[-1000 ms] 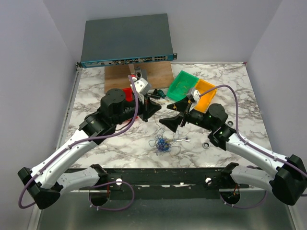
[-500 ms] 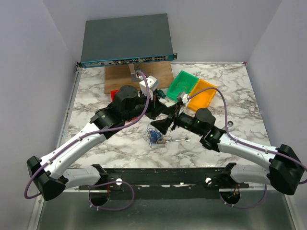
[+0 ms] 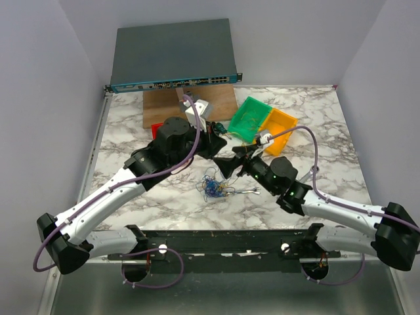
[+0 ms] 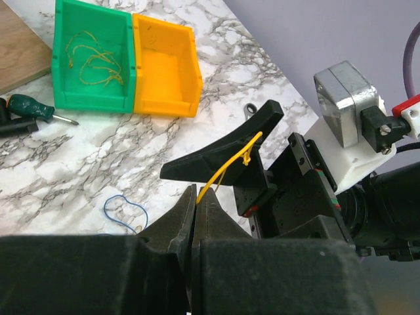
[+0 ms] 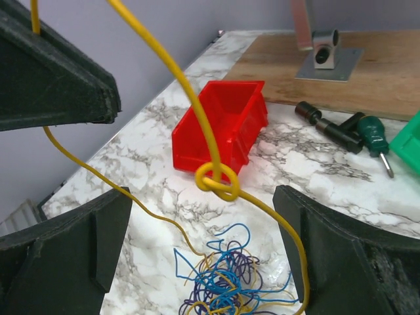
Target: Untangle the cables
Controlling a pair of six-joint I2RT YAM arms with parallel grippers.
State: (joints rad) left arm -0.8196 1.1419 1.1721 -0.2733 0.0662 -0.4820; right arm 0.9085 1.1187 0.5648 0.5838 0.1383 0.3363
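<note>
The cables are a small knot of blue, purple and yellow wires (image 3: 213,189) on the marble table, also low in the right wrist view (image 5: 230,282). One yellow cable (image 5: 164,65) rises from it, with a small knot (image 5: 217,181) tied in it. My left gripper (image 4: 195,197) is shut on this yellow cable's upper end above the table (image 3: 218,147). My right gripper (image 5: 200,195) is open, its fingers on either side of the yellow knot without touching it; it sits just right of the left gripper (image 3: 233,164). A blue loop (image 4: 125,210) lies on the table.
A green bin (image 4: 62,98) holding yellow wires and an orange bin (image 4: 164,102) stand at the back right, and a red bin (image 5: 223,131) at the back left. Screwdrivers (image 5: 341,125) lie by a wooden board (image 5: 367,65). A silver wrench (image 3: 248,192) lies beside the tangle. A network switch (image 3: 174,56) stands at the rear.
Both arms have closed in over the tangle. The left gripper has moved right, holding the yellow cable raised. The right gripper has moved down a little and now straddles the knot.
</note>
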